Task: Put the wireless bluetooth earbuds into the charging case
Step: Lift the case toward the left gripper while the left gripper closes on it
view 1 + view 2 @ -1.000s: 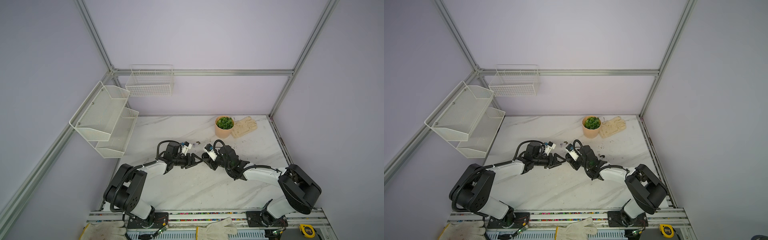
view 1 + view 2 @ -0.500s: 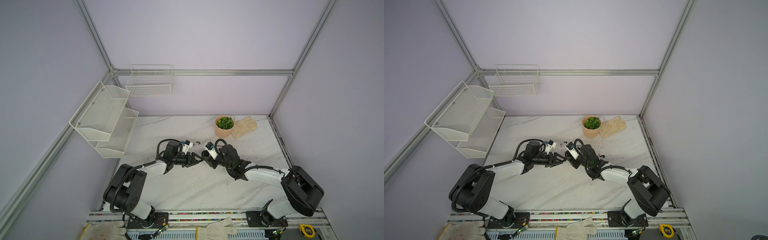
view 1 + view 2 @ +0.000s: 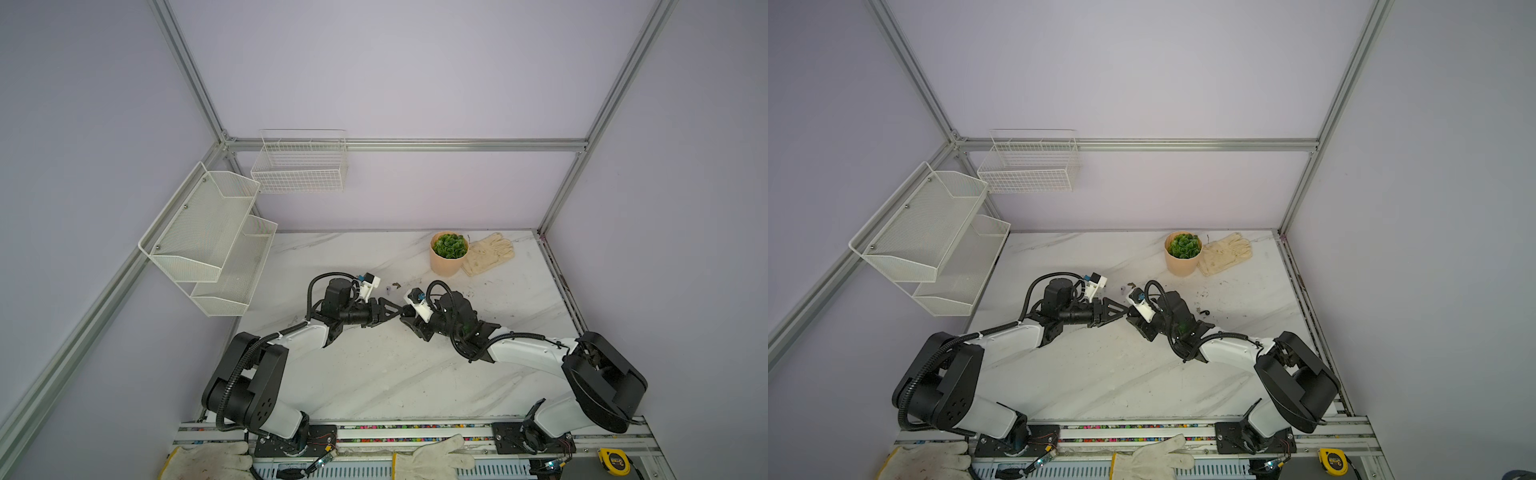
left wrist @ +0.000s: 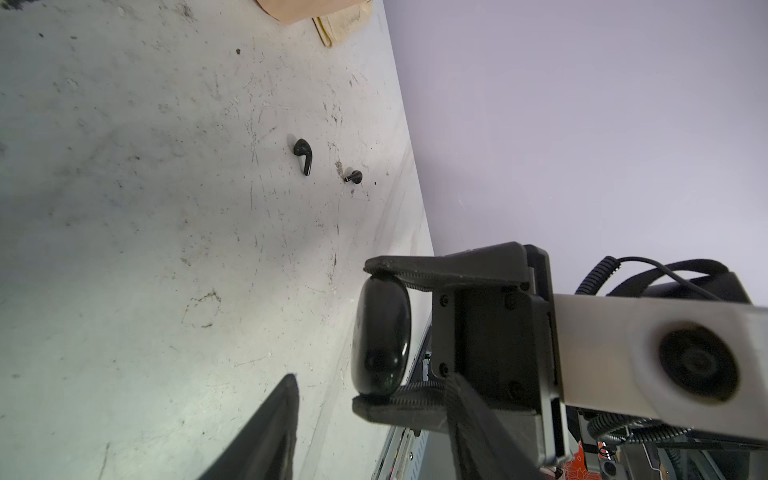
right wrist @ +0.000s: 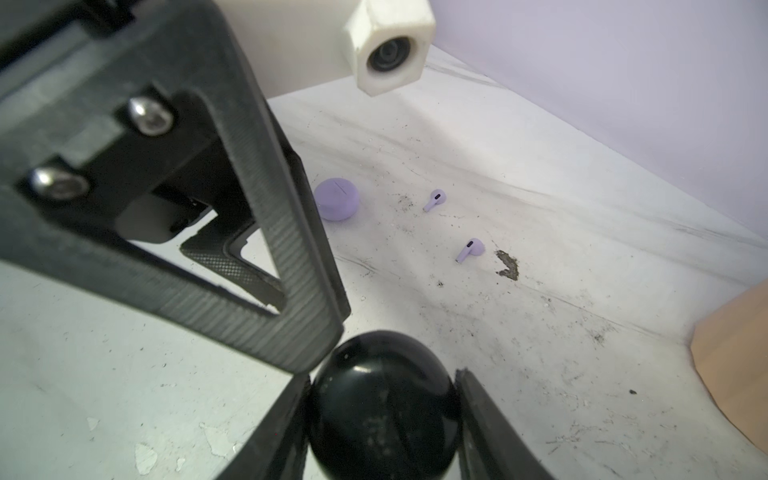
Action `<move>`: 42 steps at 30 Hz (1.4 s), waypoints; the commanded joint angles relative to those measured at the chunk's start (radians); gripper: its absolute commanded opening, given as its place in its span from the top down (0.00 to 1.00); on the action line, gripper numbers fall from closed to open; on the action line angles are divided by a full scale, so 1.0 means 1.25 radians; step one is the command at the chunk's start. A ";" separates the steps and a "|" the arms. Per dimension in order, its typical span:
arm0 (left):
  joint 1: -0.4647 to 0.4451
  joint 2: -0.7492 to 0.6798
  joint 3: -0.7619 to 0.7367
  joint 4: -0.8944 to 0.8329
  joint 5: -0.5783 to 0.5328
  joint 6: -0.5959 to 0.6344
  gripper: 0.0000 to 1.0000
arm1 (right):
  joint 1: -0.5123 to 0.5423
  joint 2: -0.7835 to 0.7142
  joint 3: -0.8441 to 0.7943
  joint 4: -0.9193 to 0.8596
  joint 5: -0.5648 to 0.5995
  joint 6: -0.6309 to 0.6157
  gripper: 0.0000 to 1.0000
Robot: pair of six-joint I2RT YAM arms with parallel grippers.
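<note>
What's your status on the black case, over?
Right tool shut on black case. Left tool open, tip at case. Black earbuds, lilac earbuds loose on table. Nothing blocking.

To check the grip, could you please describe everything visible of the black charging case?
The black charging case is a glossy, rounded pebble-like shell, seemingly plastic, closed, with faint smudges. The right hand clamps it between its two ribbed fingers, one on each side. One finger of the left hand appears to touch its edge.
</note>
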 commanded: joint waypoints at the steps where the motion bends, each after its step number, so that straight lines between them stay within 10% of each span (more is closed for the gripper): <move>1: -0.011 0.000 0.055 0.029 0.020 0.006 0.43 | 0.003 -0.006 0.008 0.008 -0.019 -0.006 0.73; 42: -0.041 0.026 0.066 0.045 0.032 0.012 0.65 | 0.011 0.014 0.031 0.017 -0.020 -0.002 0.73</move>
